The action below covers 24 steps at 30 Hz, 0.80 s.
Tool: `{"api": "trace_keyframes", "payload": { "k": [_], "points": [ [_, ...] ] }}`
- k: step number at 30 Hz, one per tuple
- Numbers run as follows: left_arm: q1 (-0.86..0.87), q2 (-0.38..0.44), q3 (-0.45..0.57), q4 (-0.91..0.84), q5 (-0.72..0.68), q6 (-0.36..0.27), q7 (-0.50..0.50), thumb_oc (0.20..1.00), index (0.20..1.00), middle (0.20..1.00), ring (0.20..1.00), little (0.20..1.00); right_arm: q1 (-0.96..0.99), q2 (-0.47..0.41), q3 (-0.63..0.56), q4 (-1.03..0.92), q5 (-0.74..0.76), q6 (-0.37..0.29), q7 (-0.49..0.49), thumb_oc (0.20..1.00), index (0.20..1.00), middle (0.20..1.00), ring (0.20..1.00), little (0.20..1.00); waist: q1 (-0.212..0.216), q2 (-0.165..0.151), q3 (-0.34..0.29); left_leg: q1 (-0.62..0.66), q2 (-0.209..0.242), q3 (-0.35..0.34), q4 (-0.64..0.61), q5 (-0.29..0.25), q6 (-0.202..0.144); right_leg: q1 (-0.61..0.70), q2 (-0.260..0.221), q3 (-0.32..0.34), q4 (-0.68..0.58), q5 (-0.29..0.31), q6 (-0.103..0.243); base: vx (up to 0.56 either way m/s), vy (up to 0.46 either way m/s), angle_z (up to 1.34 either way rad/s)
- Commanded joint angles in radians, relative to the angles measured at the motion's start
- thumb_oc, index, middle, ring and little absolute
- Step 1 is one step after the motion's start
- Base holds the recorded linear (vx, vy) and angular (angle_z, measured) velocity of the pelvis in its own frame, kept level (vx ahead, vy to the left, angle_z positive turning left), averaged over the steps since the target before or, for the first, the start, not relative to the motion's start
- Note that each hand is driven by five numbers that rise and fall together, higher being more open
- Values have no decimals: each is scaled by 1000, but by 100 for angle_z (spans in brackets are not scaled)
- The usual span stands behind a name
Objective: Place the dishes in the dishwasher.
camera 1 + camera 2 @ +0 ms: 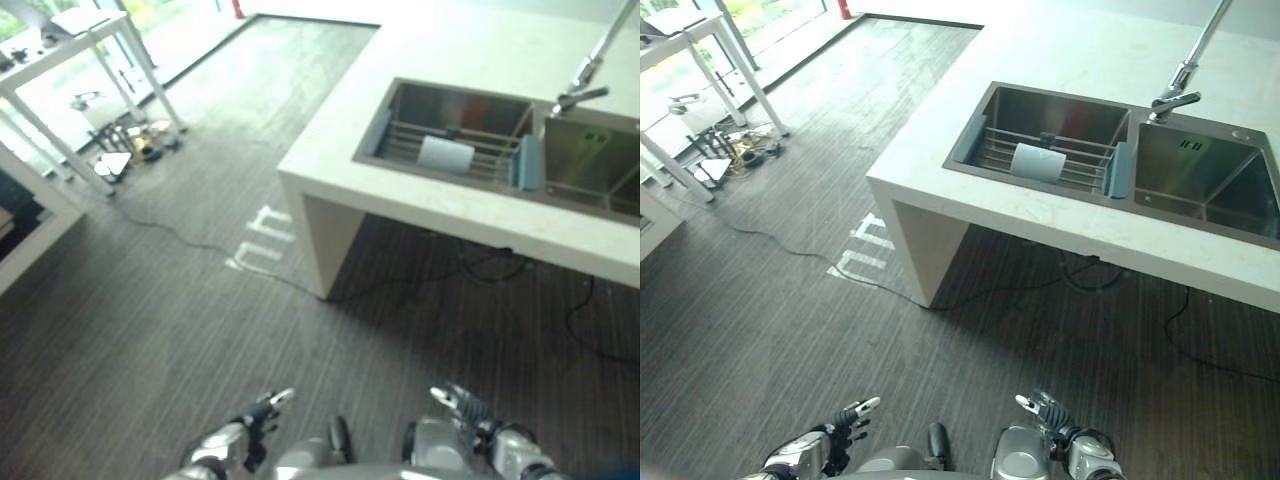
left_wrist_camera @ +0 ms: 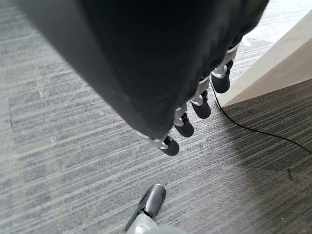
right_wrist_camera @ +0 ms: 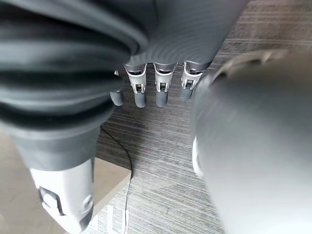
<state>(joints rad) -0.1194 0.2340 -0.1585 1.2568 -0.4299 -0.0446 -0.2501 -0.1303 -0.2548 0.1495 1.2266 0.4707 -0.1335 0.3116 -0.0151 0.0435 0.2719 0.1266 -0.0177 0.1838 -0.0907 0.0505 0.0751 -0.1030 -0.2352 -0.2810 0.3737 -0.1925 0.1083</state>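
Left eye view is showing the left hand [image 1: 262, 412] hanging low at the bottom edge, fingers relaxed and straight, gripping nothing; the right hand [image 1: 462, 408] is hanging at the lower right, likewise loose and empty. Both are hovering over the dark striped floor [image 1: 150, 320]. Farther up, a pale counter [image 1: 940, 190] is crossing the upper right of the frame, with a double sink [image 1: 1110, 150] set in it. A white roll [image 1: 1038, 161] is lying on the wire rack [image 1: 1080, 160] in the sink's left basin, under the faucet [image 1: 1185, 75]. A white table [image 1: 70, 60] is standing at upper left.
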Motion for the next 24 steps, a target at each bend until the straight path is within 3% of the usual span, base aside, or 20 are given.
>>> {"api": "trace_keyframes", "payload": {
  "k": [1, 2, 4, 5, 8, 9, 10, 11, 13, 18, 24],
  "points": [
    [36, -13, 14, 3, -1, -23, 16, 1000, 1000, 1000, 1000, 1000, -40, -19, 3, 10, -17, -26, 12, 1000, 1000, 1000, 1000, 1000, 30, 18, -6, -30, -5, -50, 142, -187, -19, 66, -7, 19, -160, 153, 18, 101, -240, -38],
    [41, -12, 19, 0, -9, -25, 20, 1000, 1000, 1000, 1000, 1000, -41, -17, 2, 11, -31, -26, 17, 1000, 1000, 1000, 1000, 1000, 34, 16, -6, -26, 2, -32, 147, -194, -23, 63, -20, 4, -166, 162, 26, 164, -300, -70],
    [63, -15, 43, -16, -32, -24, 32, 1000, 1000, 1000, 1000, 1000, -49, -10, 10, 5, -66, -13, 24, 1000, 1000, 1000, 1000, 1000, 65, 5, -11, -5, 46, 39, 175, -235, -45, 106, -42, -86, -192, 140, 55, 189, -474, -107],
    [63, -15, 47, -17, -38, -19, 30, 1000, 1000, 1000, 1000, 1000, -51, -8, 13, 7, -70, -11, 18, 1000, 1000, 1000, 1000, 1000, 60, -1, -15, -17, 55, 48, 184, -219, -45, 99, -35, -85, -203, 150, 41, 170, -513, -78],
    [69, -20, 48, -19, -59, -12, 18, 1000, 1000, 1000, 1000, 1000, -48, -14, 25, 10, -108, -17, 7, 1000, 1000, 1000, 1000, 1000, 42, -15, -25, -29, 85, 38, 249, -240, -63, 111, 9, -45, -214, 117, 13, 164, -255, -35],
    [75, -33, 32, -33, -59, -21, 20, 1000, 1000, 1000, 1000, 1000, -55, -33, 39, 3, -139, -11, -18, 1000, 1000, 1000, 1000, 1000, 57, -32, -3, -99, 78, -34, 343, -251, -75, 139, 44, 4, -244, 111, -14, 167, -161, -23],
    [73, -35, 26, -37, -59, -21, 15, 1000, 1000, 1000, 1000, 1000, -61, -41, 44, 5, -133, -9, -26, 1000, 1000, 1000, 1000, 1000, 63, -31, 4, -109, 78, -53, 327, -235, -79, 141, 53, 10, -251, 111, -15, 123, -44, -34],
    [67, -39, 15, -44, -57, -29, 3, 1000, 1000, 1000, 1000, 1000, -75, -59, 49, 6, -115, -21, -26, 1000, 1000, 1000, 1000, 1000, 76, -13, 13, -131, 100, -101, 204, -130, -110, 136, 77, 14, -276, 113, -12, 15, 123, -32],
    [48, -40, -7, -45, -15, -44, -8, 1000, 1000, 1000, 1000, 1000, -80, -83, 38, -2, -92, -47, -25, 1000, 1000, 1000, 1000, 1000, 80, -3, 38, -211, 153, -91, 143, -25, -154, 166, 84, 4, -309, 106, -15, 33, 156, -40],
    [34, -34, -4, -17, 3, -13, 32, 1000, 1000, 1000, 1000, 1000, -33, -72, -6, -31, -25, -16, -14, 1000, 1000, 1000, 1000, 1000, 67, -2, -3, -116, 165, -37, 22, -19, -156, 182, 25, -72, -350, 137, 25, 119, 156, -23],
    [53, -27, 48, 10, -101, -4, 20, 1000, 1000, 1000, 1000, 1000, 2, -40, -29, 18, -67, 25, -73, 1000, 1000, 1000, 1000, 1000, 63, -1, -41, -61, 136, -17, 9, -55, -134, 183, -2, -71, -348, 156, 40, 63, 35, -7]
  ]
}}
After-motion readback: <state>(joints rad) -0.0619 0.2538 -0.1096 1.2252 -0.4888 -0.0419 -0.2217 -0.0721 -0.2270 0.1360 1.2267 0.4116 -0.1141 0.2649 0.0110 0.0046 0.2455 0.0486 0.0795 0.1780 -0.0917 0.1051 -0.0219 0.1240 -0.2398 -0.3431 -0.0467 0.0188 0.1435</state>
